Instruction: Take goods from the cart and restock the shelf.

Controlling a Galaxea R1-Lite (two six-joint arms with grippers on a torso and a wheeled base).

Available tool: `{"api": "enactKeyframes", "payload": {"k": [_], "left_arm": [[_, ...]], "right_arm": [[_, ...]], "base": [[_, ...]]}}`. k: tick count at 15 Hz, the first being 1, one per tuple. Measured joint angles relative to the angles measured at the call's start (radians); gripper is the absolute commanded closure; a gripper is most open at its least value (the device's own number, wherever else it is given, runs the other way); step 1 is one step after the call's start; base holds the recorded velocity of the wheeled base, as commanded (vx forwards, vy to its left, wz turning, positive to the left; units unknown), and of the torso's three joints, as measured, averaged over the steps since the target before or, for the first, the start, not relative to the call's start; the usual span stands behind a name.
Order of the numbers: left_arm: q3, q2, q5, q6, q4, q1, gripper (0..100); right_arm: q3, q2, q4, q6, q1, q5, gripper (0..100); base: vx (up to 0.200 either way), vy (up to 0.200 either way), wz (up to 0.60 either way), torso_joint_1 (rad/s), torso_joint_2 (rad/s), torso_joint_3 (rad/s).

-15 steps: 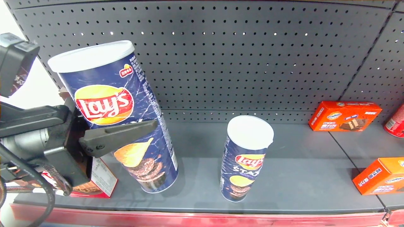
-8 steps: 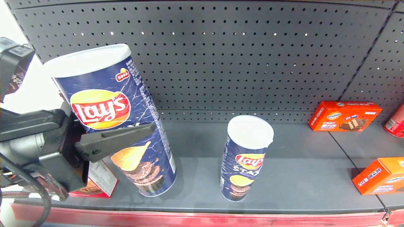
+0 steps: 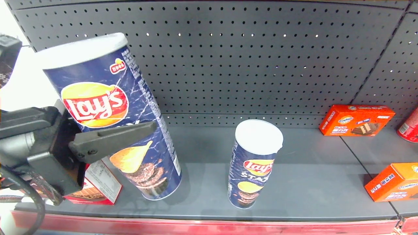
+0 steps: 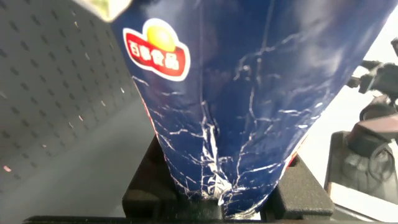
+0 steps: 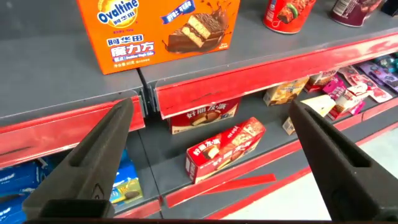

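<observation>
Shelving of dark grey metal fills the head view: a flat shelf board [image 3: 310,182] with a red front edge, backed by a perforated panel [image 3: 245,65]. An upright chip canister [image 3: 253,163] stands mid-shelf, two orange wafer boxes [image 3: 356,119] lie to the right, and a red-and-white box [image 3: 101,184] sits at the left front. The left claw [image 3: 137,130] is clamped across the middle of a larger blue chip canister [image 3: 107,107], which tilts with its white lid toward the left and its base low over the shelf front, beside the red-and-white box; whether the base touches the board cannot be told. From the left wrist, the blue chip canister [image 4: 236,93] rises out of the dark jaws of the left claw [image 4: 224,199], with the perforated panel [image 4: 50,81] behind. From the right wrist, the right claw [image 5: 211,106] is spread wide and holds nothing, facing an orange wafer box [image 5: 158,31] on a grey shelf and red snack boxes [image 5: 224,149] on the tier below.
</observation>
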Motion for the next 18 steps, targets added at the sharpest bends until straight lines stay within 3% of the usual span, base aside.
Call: {"api": "enactKeyframes", "payload": {"k": [4,8,13,16,18], "left_arm": [[-0.089,0.035,-0.003,0.000,0.046,-0.007,100],[-0.176,0.102,-0.003,0.004,0.107,-0.062,100],[-0.206,0.218,0.009,0.120,0.096,-0.071,100],[-0.268,0.312,0.026,0.131,0.096,-0.069,100],[-0.366,0.391,0.040,0.131,0.102,-0.064,100]], "right_arm": [[0.000,0.000,0.000,0.000,0.000,0.000,0],[0.000,0.000,0.000,0.001,0.000,0.000,0],[0.000,0.000,0.000,0.000,0.000,0.000,0],[0.000,0.000,0.000,0.000,0.000,0.000,0],[0.000,0.000,0.000,0.000,0.000,0.000,0]], "base": [[0.000,0.000,0.00,0.000,0.00,0.000],[0.000,0.000,0.00,0.000,0.00,0.000],[0.000,0.000,0.00,0.000,0.00,0.000],[0.000,0.000,0.00,0.000,0.00,0.000],[0.000,0.000,0.00,0.000,0.00,0.000]]}}
